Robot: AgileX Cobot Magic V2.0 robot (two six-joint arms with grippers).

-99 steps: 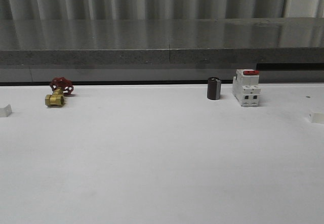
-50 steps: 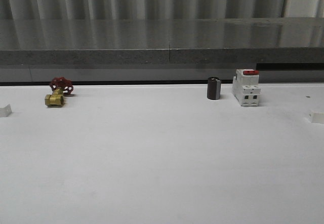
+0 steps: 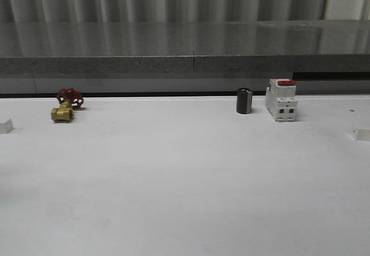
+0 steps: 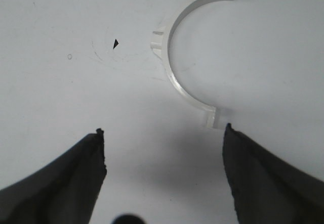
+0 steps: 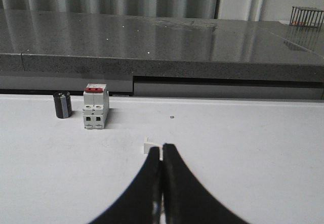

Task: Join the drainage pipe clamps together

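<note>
White desk [image 3: 185, 181] carries a breaker [image 3: 281, 100], a valve [image 3: 66, 106] and a dark cylinder [image 3: 244, 101]. Left hand [image 4: 163, 148], fingers apart, hangs over one clamp [image 4: 174, 67] lying flat. Right hand [image 5: 161, 155] is pressed together, empty.

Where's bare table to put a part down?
Bare: the white table across the middle and front, nearer than the brass valve with red handwheel, black cylinder and white breaker with red switch. Crowded: that back row; small white blocks at both side edges.
</note>
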